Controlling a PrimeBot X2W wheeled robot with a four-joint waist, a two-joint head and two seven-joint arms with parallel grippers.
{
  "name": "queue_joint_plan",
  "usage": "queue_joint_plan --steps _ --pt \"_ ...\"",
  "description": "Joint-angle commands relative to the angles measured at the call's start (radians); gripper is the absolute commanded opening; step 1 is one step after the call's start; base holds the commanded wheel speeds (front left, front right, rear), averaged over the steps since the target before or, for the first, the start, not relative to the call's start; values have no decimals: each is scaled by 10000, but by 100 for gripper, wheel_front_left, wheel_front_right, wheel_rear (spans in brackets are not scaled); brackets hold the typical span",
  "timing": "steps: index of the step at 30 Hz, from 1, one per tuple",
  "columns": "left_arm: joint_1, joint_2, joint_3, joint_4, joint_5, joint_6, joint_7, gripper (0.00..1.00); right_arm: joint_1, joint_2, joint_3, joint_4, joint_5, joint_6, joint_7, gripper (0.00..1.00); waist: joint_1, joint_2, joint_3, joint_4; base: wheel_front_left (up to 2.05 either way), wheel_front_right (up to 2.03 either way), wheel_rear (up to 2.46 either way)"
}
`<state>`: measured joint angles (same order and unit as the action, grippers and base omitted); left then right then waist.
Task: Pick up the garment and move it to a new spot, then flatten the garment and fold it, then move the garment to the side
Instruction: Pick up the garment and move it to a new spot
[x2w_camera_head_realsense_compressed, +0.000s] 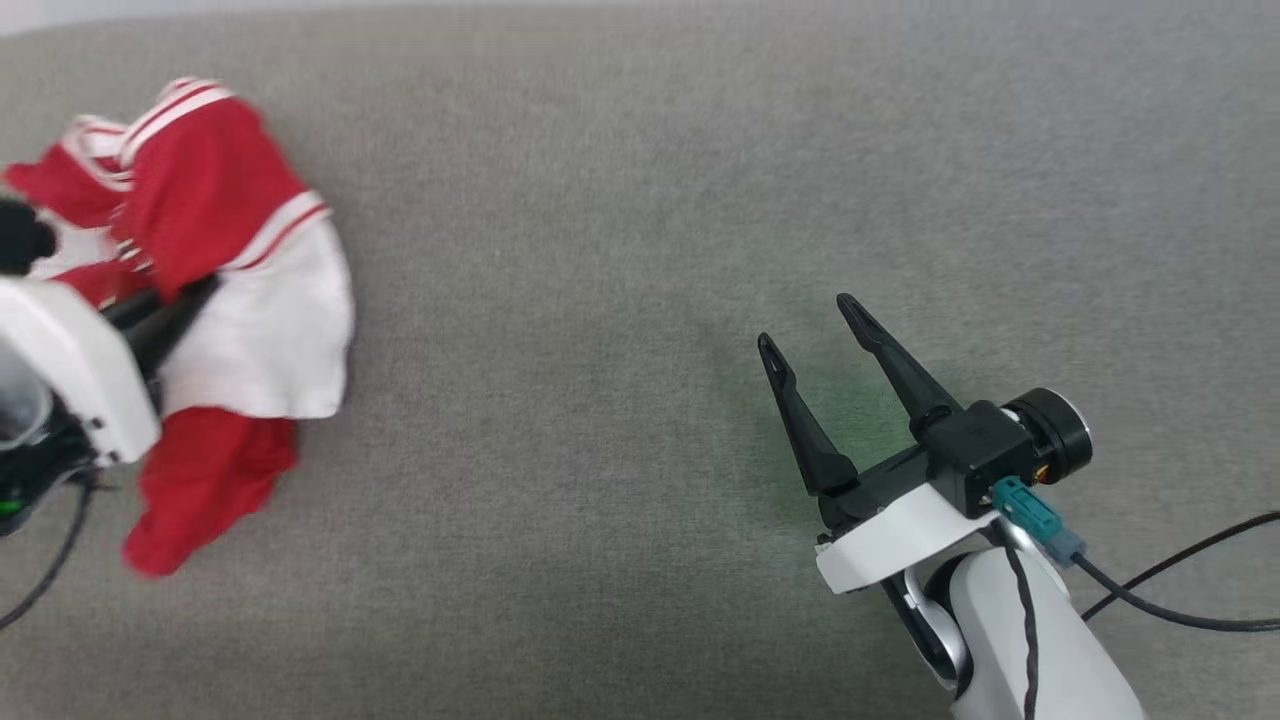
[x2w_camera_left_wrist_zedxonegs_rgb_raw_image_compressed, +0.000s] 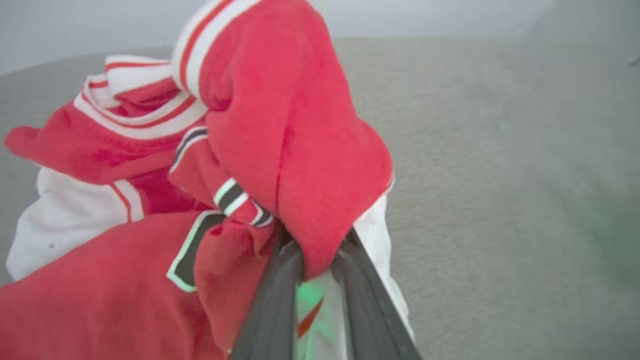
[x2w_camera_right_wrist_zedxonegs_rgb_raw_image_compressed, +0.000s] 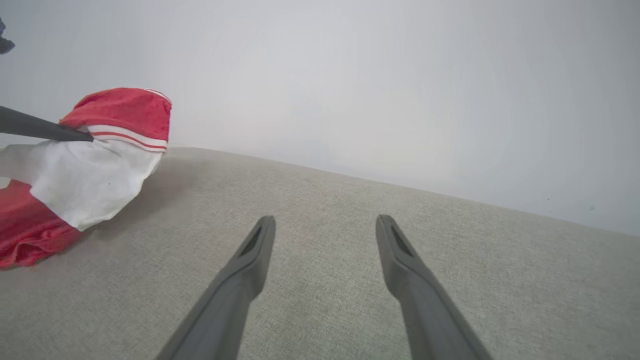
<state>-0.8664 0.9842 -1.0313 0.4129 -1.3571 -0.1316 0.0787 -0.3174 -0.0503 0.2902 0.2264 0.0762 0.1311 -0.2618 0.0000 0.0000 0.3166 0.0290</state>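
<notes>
Pinching a thick fold of soft, fuzzy red cloth, the left gripper (x2w_camera_left_wrist_zedxonegs_rgb_raw_image_compressed: 317, 242) has its two long dark tapered fingers drawn close together, with the fold bulging over their tips. What it grips is the single garment, a red soft-fabric shirt with white panels and red-and-white striped trim bands (x2w_camera_head_realsense_compressed: 250, 300). The shirt sits bunched at the left side of the scene; its upper folds are raised at the fingers while a rumpled red part and a smooth white panel lie on the surface. A dark print with a pale outline (x2w_camera_left_wrist_zedxonegs_rgb_raw_image_compressed: 192, 250) shows on a red fold just left of the fingers.

Underneath spreads a grey, finely woven fabric surface (x2w_camera_head_realsense_compressed: 640, 200), flat and matte. Well apart to the right, the right gripper (x2w_camera_head_realsense_compressed: 805, 320) has its two slim black pointed fingers spread wide, with nothing between them. One thin black cable (x2w_camera_head_realsense_compressed: 1180, 590) trails from its wrist off to the right.
</notes>
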Motion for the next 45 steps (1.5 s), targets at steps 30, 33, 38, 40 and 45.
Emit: queue_joint_plan --steps 30,33,38,40,45 --pt "-2856 -2342 -2338 -1549 -189 19 2278 0 936 11 161 -2156 2788 -5 -38 100 0 0 1822 -5326 0 0 0" --pt "-2636 -2190 -2426 -1324 -143 19 2642 0 1065 9 234 -2317 2924 -5 -40 100 0 0 1941 -5750 0 0 0" --pt "-2403 -2018 -2571 -946 193 24 3088 0 1253 8 158 -2548 3068 -5 -38 100 0 0 2046 -6027 0 0 0" --pt "-2485 -1998 -2601 -859 459 33 3110 18 1286 5 92 -2551 3068 -5 -40 100 0 0 2041 -5974 0 0 0" --pt "-2854 -2015 -2549 -1116 405 34 2894 100 1123 5 -116 -2421 2790 -5 -38 100 0 0 1837 -5450 0 0 0"
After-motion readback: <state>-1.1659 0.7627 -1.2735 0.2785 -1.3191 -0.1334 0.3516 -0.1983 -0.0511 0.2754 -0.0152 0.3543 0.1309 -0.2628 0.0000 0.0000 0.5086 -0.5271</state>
